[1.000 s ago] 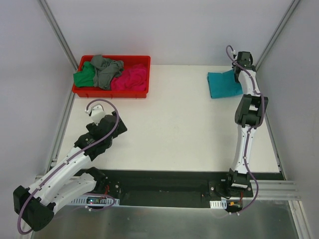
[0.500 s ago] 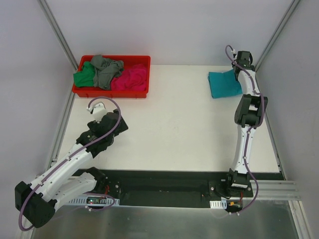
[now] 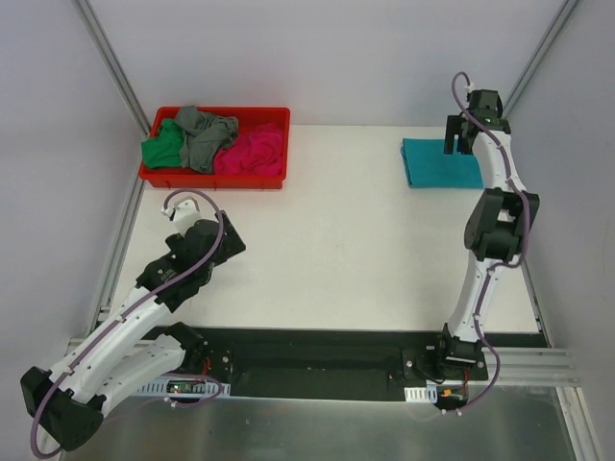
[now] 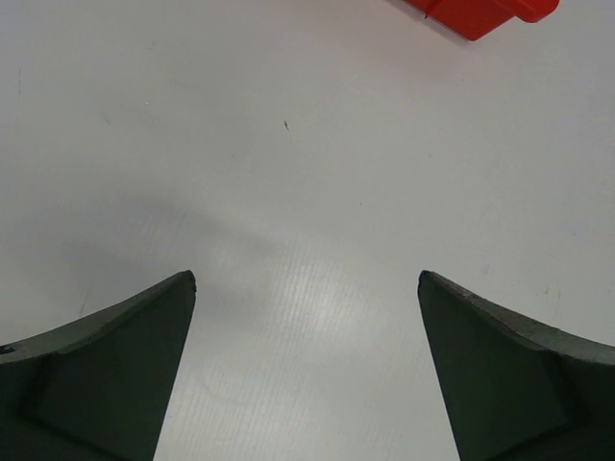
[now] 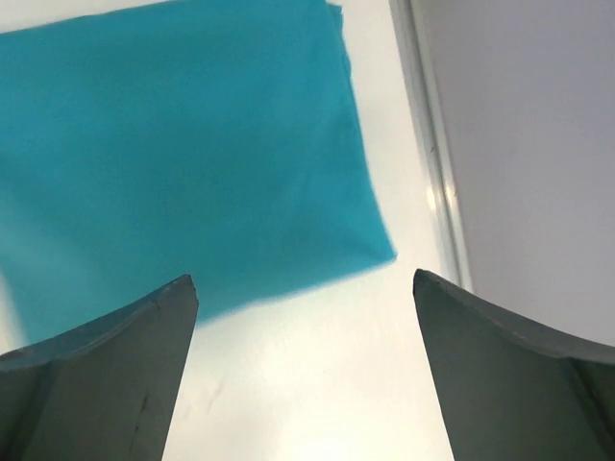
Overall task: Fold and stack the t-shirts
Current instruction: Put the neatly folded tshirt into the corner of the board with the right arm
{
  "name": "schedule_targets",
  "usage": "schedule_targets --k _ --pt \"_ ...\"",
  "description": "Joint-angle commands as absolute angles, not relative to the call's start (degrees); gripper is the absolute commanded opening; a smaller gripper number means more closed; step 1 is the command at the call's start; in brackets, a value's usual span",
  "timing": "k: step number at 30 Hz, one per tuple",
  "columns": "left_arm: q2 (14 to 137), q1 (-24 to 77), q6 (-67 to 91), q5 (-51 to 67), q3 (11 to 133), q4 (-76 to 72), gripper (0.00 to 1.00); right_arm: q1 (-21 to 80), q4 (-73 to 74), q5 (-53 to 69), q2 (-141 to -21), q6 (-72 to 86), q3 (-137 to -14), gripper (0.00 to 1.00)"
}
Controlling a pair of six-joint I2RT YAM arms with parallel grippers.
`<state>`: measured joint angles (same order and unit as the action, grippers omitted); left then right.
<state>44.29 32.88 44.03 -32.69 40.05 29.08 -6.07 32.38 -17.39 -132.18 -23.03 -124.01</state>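
A teal t-shirt lies folded flat at the back right of the table, and it fills the upper left of the right wrist view. My right gripper hangs over its right end, open, nothing between its fingers. The green t-shirt, the grey one and the magenta-pink one sit crumpled in the red bin at the back left. Short of that bin my left gripper is open over bare table.
The red bin's corner shows at the top of the left wrist view. A metal rail and a grey wall run close beside the teal shirt's right edge. Frame rails also border the table's left side.
My right gripper has opened, let go of the teal shirt and moved slightly right and back; the shirt now lies flat. The left arm has shifted a little.
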Motion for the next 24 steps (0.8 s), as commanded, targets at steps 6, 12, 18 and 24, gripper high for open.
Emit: schedule_targets --k 6,12,18,24 --pt "42.54 31.9 42.8 -20.76 38.76 30.41 0.99 3.67 24.89 -6.84 -88.28 -6.78 -84.0 0.96" --pt "42.1 31.73 43.94 -16.88 35.78 30.41 0.99 10.98 16.98 -2.37 -67.62 3.68 -50.23 0.96" --pt "39.03 31.55 44.56 -15.82 31.47 29.45 0.99 14.33 13.1 1.3 -49.51 5.44 -31.31 0.96" --pt "31.65 31.55 45.18 -14.15 25.67 26.46 0.99 14.41 14.76 0.36 -31.32 6.42 -22.16 0.96"
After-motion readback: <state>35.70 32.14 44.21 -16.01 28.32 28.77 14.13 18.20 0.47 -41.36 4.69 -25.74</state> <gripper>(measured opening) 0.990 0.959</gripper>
